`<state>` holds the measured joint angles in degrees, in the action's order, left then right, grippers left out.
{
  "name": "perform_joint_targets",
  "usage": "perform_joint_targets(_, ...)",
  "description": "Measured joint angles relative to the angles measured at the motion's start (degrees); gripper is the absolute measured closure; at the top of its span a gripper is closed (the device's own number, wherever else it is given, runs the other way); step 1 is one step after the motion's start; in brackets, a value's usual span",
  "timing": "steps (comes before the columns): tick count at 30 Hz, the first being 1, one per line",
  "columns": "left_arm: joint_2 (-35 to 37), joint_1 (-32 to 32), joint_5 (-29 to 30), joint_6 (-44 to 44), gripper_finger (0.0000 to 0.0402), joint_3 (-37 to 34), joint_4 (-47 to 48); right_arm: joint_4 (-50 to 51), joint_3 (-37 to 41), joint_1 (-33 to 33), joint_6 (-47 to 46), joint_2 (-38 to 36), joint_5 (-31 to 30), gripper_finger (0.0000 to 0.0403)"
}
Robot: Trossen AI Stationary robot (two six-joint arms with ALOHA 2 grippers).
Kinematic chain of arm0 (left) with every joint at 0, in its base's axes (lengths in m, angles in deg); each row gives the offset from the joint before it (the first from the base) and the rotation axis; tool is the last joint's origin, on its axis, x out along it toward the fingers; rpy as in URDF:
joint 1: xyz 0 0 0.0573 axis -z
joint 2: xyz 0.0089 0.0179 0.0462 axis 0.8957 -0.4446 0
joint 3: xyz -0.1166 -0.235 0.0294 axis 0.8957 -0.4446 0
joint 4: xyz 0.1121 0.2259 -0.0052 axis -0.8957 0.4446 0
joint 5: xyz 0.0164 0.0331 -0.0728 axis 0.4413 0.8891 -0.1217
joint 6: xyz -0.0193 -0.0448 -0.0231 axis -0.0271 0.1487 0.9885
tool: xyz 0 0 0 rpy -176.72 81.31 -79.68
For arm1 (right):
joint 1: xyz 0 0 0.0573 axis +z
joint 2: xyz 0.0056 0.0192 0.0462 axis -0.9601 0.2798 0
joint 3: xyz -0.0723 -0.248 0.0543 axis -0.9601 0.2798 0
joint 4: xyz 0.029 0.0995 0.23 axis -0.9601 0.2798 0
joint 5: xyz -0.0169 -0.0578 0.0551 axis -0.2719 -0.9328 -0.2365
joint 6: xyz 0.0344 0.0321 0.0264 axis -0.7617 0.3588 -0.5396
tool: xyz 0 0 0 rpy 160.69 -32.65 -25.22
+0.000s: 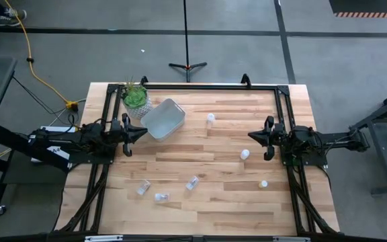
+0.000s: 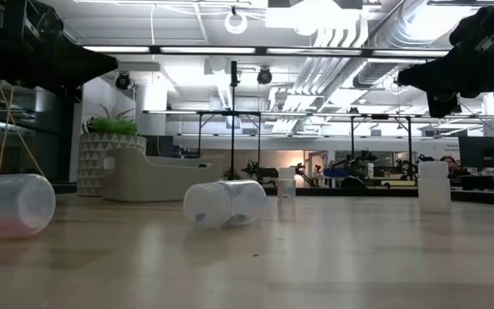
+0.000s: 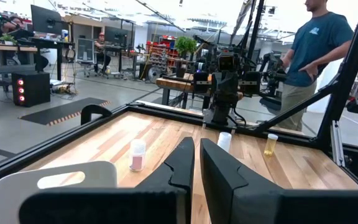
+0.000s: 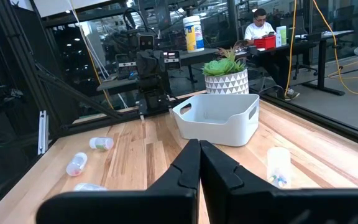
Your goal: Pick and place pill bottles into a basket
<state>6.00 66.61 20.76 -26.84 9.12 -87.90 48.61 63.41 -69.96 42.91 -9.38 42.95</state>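
The pale basket (image 1: 163,119) stands on the table at the far left, beside a potted plant (image 1: 136,97). Several small pill bottles are spread over the wood. One stands upright near the basket (image 1: 210,119), one at mid-right (image 1: 244,154), and a yellowish one (image 1: 263,183) stands nearer the front. Three clear ones lie on their sides at the near left (image 1: 192,182) (image 1: 143,187) (image 1: 161,197). My left gripper (image 1: 143,131) hovers slightly open and empty just beside the basket's near-left corner (image 3: 61,180). My right gripper (image 1: 250,136) hovers shut and empty at the right, above the table.
The black frame rails (image 1: 193,86) run along the table's far edge and sides. A person (image 3: 316,56) stands beyond the right side of the table. Open wood lies in the table's middle between the two grippers.
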Motion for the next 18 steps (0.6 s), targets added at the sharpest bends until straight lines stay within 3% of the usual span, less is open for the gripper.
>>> perform_joint_targets(18, 0.0, 0.0, 0.3, 0.0, 0.0337, 0.0, 0.0, -1.2, 0.0, 0.0, -1.0, 0.1, -0.9, 0.0403)
